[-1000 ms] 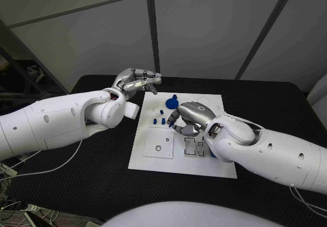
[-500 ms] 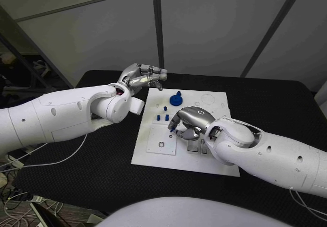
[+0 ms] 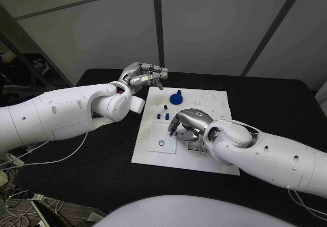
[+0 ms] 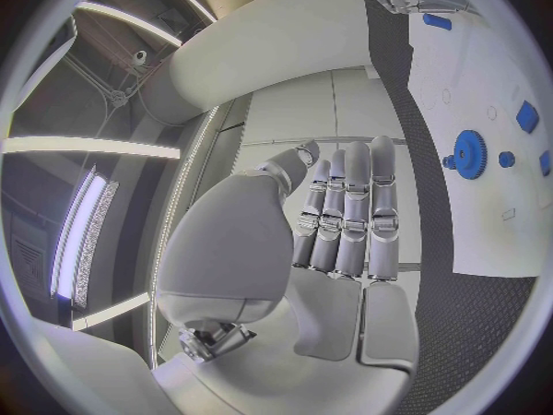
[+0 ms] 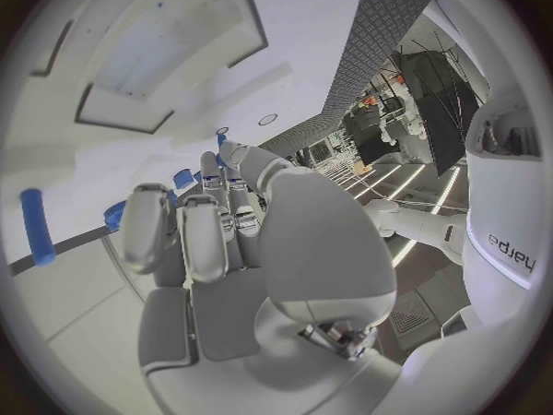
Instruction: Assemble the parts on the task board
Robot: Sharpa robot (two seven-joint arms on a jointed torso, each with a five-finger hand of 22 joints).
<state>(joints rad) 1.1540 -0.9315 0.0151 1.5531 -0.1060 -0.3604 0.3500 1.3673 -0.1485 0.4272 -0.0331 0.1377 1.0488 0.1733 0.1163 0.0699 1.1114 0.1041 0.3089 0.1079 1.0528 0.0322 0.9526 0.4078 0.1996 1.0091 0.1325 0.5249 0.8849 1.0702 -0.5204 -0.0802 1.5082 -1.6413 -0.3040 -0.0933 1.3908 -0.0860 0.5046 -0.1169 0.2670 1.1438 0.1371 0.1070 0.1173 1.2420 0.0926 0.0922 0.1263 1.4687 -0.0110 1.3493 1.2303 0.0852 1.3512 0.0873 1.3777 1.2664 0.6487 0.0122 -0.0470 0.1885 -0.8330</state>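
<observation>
A: What could go wrong from here?

B: The right robot hand (image 3: 189,124) is low over the middle of the task board (image 3: 153,152), among small blue parts. In the head view its fingers curl down towards the small blue pegs (image 3: 164,116) just beside it. My worry is that a knuckle knocks one over or pushes it out of its hole.

A: Is it holding anything?

B: Yes, a small blue peg, it seems. The right wrist view shows its fingers (image 5: 196,235) bent inward with blue pieces close by, and a blue peg (image 5: 36,225) lying apart on the white plate.

A: And the other arm?

B: The left robot hand (image 3: 141,76) hangs above the desk (image 3: 81,165) off the board's far left corner. Its fingers (image 4: 351,214) are straight and pressed together in the left wrist view, with nothing in them. It looks parked.

A: Where is the big piece?

B: The blue gear (image 3: 176,99) sits on the far part of the board, between the two hands. If the right arm swings outward, its forearm could sweep across the rectangular slots (image 3: 196,147) near it and shift the board.
</observation>
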